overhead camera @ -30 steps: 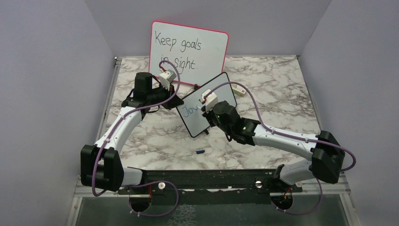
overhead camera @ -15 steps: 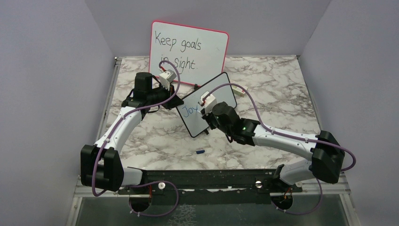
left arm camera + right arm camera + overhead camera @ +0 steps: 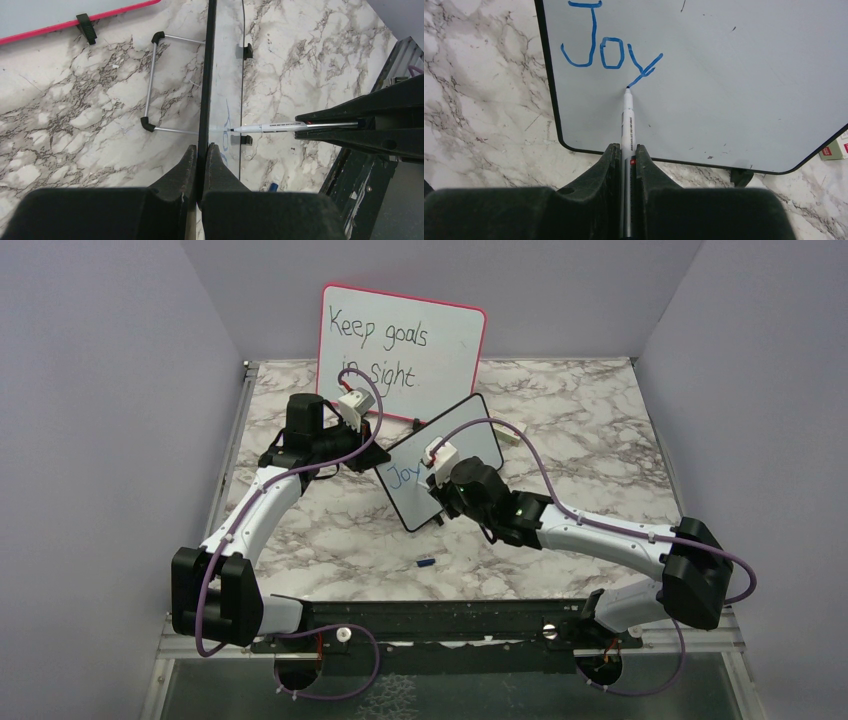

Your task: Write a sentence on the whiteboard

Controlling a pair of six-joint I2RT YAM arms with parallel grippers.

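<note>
The black-framed whiteboard stands tilted mid-table, seen face-on in the right wrist view and edge-on in the left wrist view. My left gripper is shut on its left edge, frame pinched between the fingers. My right gripper is shut on a white marker whose blue tip touches the board at the tail of the "y". The sentence reads "Joy" in blue at this moment. The marker also shows from the side, reaching the board face.
A larger pink-framed whiteboard with black "Keep goals in sight" stands at the back. A blue marker cap lies on the marble near the front. A small white eraser block sits right of the black board. The board's wire stand props it behind.
The "y" of "Joy" has been drawn, its tail stroke finished. The right gripper with the marker shifted slightly down along the board. The left arm has not moved.
</note>
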